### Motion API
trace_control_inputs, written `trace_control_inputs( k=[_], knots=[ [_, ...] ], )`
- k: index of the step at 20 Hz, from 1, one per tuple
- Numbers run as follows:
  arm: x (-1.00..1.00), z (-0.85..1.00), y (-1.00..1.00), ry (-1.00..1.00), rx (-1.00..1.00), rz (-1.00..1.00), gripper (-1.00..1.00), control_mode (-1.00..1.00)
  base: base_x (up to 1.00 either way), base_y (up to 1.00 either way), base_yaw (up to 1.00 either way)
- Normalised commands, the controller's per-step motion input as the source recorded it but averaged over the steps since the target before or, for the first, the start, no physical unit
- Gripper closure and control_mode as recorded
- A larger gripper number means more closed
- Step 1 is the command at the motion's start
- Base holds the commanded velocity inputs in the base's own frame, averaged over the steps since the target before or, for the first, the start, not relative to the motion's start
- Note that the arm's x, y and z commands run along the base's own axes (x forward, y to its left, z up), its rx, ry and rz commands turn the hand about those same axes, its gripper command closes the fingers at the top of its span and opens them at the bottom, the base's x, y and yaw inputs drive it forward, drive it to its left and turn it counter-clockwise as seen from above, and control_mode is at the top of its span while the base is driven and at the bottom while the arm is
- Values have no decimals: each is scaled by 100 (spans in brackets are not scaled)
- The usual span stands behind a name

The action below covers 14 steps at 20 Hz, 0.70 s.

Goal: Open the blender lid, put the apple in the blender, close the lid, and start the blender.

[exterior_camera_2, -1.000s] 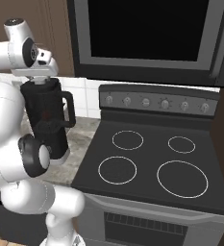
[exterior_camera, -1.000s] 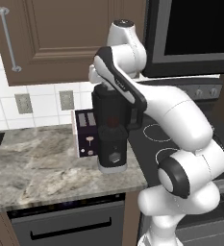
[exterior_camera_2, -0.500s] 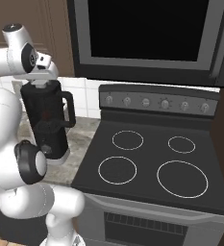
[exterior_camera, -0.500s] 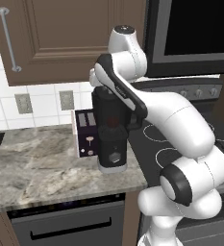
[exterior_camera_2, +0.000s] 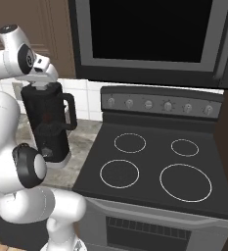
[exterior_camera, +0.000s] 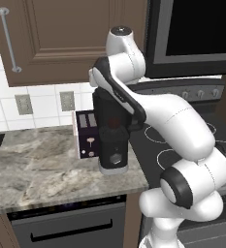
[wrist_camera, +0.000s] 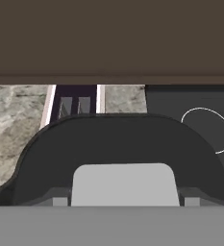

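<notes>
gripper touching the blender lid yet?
Cannot tell. In the hand view the blender lid sits right beneath the camera, but the fingertips are hidden; in the base views the arm covers the contact.

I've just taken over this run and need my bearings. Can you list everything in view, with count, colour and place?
blender: one, black, on the counter by the stove
blender lid: one, dark with light grey cap, on the jar
apple: one, reddish, dimly seen inside the jar
toaster: one, white with purple front, behind the blender
counter: one, grey marble, left of the stove
stove: one, black, four rings
microwave: one, black, above the stove
cabinet: one, brown, above the counter
outlets: two, grey, on the tiled wall
gripper: one, at the lid; jaw state unclear
</notes>
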Motion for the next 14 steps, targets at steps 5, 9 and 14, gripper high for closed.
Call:
trace_control_inputs(
  k=[5,9,14],
  knots=[
    [0,-51,15,1,0,-9,-100,-100,0,0,0],
    [0,-25,9,0,0,-1,-100,-100,0,0,0],
    [0,0,5,-3,0,0,-100,-100,0,0,0]
  ],
)
